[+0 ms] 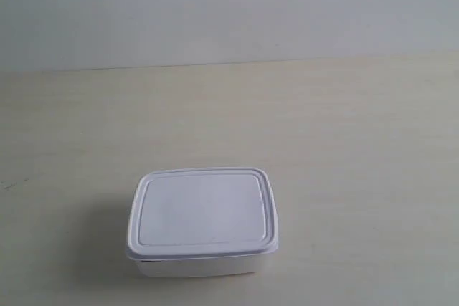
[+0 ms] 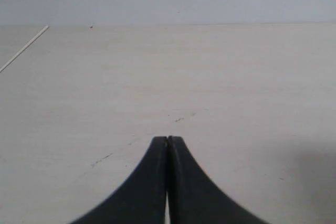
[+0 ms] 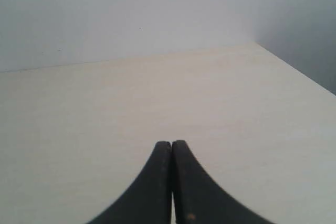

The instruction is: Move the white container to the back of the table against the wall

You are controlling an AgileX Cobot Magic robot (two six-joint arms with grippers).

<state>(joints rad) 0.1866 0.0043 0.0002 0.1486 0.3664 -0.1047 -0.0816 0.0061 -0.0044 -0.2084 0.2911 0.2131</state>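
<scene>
The white container (image 1: 203, 220), a small rectangular box with its rimmed lid on, sits on the pale table (image 1: 344, 148) near the front, a little left of centre in the exterior view. The grey-white wall (image 1: 229, 5) rises behind the table's far edge, well away from the box. No arm shows in the exterior view. My left gripper (image 2: 167, 139) is shut with its black fingertips pressed together over bare tabletop. My right gripper (image 3: 171, 142) is shut too, holding nothing. Neither wrist view shows the container.
The right wrist view shows the table (image 3: 105, 108) meeting the wall (image 3: 131, 14) and a side edge of the table (image 3: 296, 72) falling away. A thin pale line (image 2: 23, 50) and small dark specks (image 2: 179, 119) mark the tabletop in the left wrist view.
</scene>
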